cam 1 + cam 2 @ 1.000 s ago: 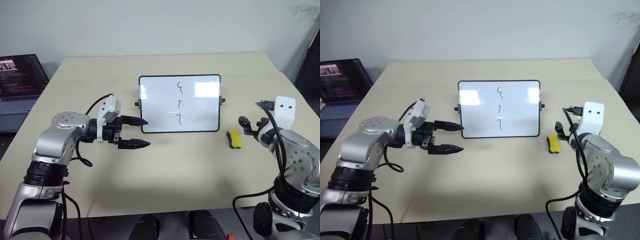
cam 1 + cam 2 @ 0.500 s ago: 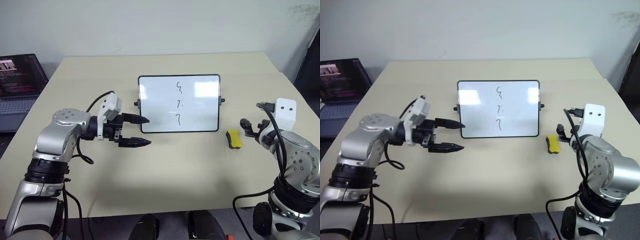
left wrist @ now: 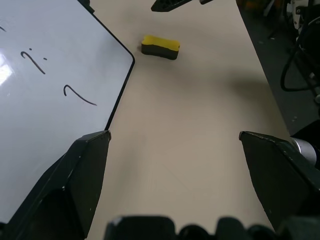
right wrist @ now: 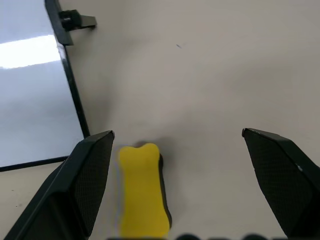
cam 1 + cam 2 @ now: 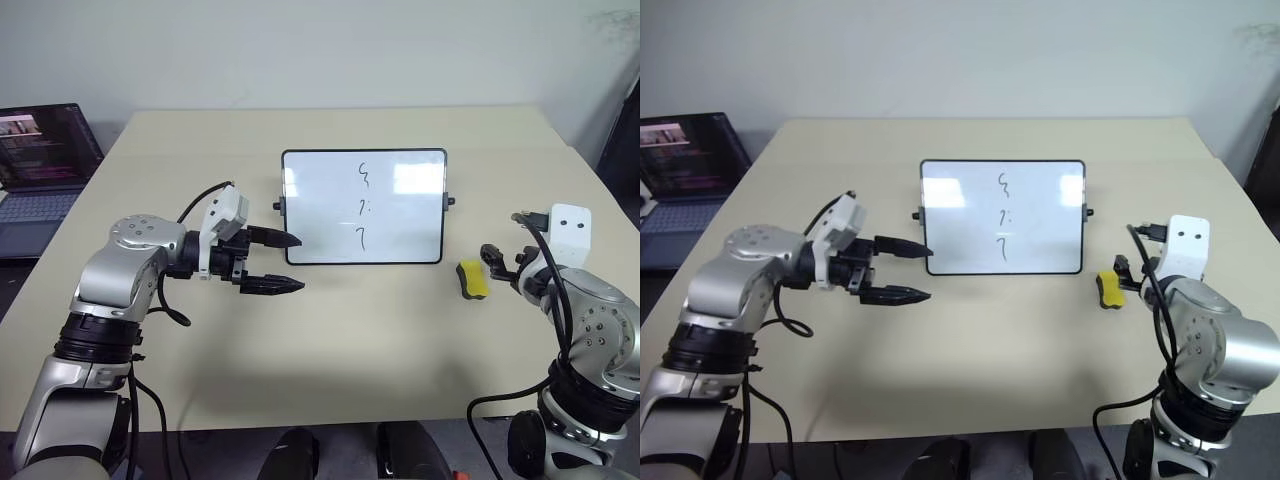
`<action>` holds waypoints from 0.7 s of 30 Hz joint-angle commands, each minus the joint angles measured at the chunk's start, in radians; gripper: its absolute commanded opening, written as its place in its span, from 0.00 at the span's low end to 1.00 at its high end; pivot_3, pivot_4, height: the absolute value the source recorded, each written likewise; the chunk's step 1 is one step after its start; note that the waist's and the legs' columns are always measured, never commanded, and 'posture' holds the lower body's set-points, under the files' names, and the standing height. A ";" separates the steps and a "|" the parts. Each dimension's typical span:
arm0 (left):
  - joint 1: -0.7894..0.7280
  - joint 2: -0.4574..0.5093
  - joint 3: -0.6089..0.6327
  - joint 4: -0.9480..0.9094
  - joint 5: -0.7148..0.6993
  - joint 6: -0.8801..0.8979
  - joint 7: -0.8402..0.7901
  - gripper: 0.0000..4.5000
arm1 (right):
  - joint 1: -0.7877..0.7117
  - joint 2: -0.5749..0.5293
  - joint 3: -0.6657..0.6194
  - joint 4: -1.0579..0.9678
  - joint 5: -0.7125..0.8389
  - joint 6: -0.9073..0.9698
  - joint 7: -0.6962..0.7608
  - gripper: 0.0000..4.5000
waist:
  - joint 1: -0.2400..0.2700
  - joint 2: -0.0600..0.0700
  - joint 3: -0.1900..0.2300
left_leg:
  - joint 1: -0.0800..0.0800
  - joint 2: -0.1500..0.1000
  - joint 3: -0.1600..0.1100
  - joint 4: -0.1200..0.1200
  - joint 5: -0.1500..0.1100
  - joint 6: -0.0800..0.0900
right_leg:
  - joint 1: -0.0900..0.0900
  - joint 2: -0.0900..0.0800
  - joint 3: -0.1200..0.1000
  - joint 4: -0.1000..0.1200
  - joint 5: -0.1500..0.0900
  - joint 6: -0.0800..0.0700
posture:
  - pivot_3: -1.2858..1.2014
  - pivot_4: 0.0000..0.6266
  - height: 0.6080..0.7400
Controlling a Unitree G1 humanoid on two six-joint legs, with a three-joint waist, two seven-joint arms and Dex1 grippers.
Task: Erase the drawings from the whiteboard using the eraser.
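Observation:
The whiteboard (image 5: 320, 215) stands propped at the middle of the table, its black frame facing me. The drawings (image 5: 363, 208) are three dark squiggles in a column on it. The yellow eraser (image 5: 472, 279) lies flat on the table just right of the board's lower right corner. My left gripper (image 5: 299, 263) hovers open at the board's lower left corner, pointing right, with nothing between its fingers. My right gripper (image 4: 176, 132) is open and empty just right of the eraser (image 4: 142, 192), which lies close in front of its left finger.
An open laptop (image 5: 45, 150) sits off the table's left side. The beige table (image 5: 330, 350) has bare room in front of the board and behind it. Its right edge runs close past my right arm.
The head view has shifted slightly. My right gripper has come down slightly. My left arm, the board and the eraser have stayed where they were.

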State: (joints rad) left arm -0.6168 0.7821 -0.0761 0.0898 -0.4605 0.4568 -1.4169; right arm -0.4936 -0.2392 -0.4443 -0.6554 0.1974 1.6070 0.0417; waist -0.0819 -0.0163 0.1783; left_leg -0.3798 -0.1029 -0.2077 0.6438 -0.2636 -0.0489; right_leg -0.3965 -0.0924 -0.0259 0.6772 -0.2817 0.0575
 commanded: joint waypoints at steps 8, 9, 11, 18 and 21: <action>-0.011 0.007 0.015 -0.003 0.000 -0.021 -0.020 1.00 | 0.030 0.003 0.018 -0.033 0.025 0.007 0.001 0.99 | 0.029 0.000 0.000 | -0.001 0.008 0.020 -0.001 -0.001 0.002 | -0.010 0.002 0.016 0.003 0.001 -0.001 | 0.52 0.24 1.00; -0.009 0.008 0.015 -0.004 0.000 -0.021 -0.021 1.00 | 0.045 0.006 0.031 -0.031 0.042 0.007 0.007 0.99 | 0.030 0.000 0.000 | -0.001 0.008 0.020 -0.001 -0.001 0.002 | -0.010 0.002 0.016 0.003 0.001 -0.001 | 0.52 0.24 1.00; -0.006 0.009 0.016 -0.006 0.000 -0.021 -0.022 1.00 | 0.061 0.014 0.041 -0.033 0.060 0.007 0.004 0.99 | 0.030 0.000 0.000 | -0.001 0.009 0.020 -0.001 -0.001 0.002 | -0.010 0.002 0.017 0.003 0.001 -0.001 | 0.52 0.24 1.00; 0.009 0.015 0.022 -0.017 -0.003 -0.022 -0.024 1.00 | 0.060 0.022 0.057 -0.022 0.106 0.007 -0.017 0.99 | 0.031 0.000 0.000 | -0.001 0.009 0.022 -0.001 -0.002 0.002 | -0.011 0.002 0.018 0.003 0.001 -0.002 | 0.52 0.24 1.00; 0.018 0.020 0.026 -0.025 -0.005 -0.021 -0.024 1.00 | 0.053 0.013 0.060 -0.004 0.121 0.007 -0.028 0.99 | 0.031 0.000 0.000 | -0.001 0.009 0.022 -0.001 -0.002 0.002 | -0.011 0.002 0.018 0.003 0.001 -0.002 | 0.52 0.24 1.00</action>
State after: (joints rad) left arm -0.5958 0.7838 -0.0760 0.0891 -0.4587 0.4490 -1.4288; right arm -0.4184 -0.2164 -0.3807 -0.6477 0.2989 1.6070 0.0190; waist -0.0505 -0.0163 0.1784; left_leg -0.3805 -0.0939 -0.1861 0.6424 -0.2651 -0.0465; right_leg -0.4078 -0.0899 -0.0082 0.6802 -0.2802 0.0559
